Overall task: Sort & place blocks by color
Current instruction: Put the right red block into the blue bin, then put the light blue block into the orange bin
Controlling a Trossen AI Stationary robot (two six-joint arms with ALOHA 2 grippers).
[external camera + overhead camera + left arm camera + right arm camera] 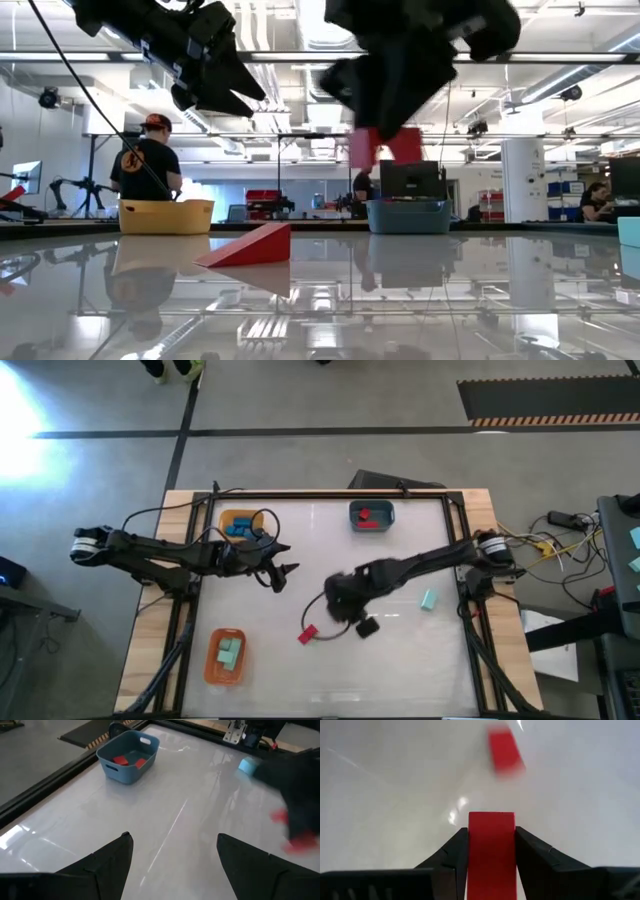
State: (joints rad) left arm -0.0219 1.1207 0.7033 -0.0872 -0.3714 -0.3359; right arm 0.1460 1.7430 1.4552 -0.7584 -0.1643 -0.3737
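My right gripper [491, 837] is shut on a red block [491, 850] and hangs above the table's middle [343, 600]. A second red block [307, 633] lies flat on the table just nearer, blurred in the right wrist view [504, 747]. A mint block [428, 599] lies to the right. My left gripper [175, 850] is open and holds nothing, in the air near the yellow tray [240, 523], which has blue blocks in it. The teal-grey tray [371, 516] holds red blocks and the orange tray [226, 656] holds mint ones. My right gripper pinches the red block between its two fingers, one finger on each long side [470, 845]. The block's free end [491, 817] sticks out past the fingertips. The fingers come from above, pointing down. The block [388, 145] is lifted clear of the table.
The yellow and teal-grey trays stand along the far edge and the orange tray near the left near corner. A black frame [330, 494] borders the white table top. Both arms reach toward the table's middle. People stand in the room beyond [145, 160].
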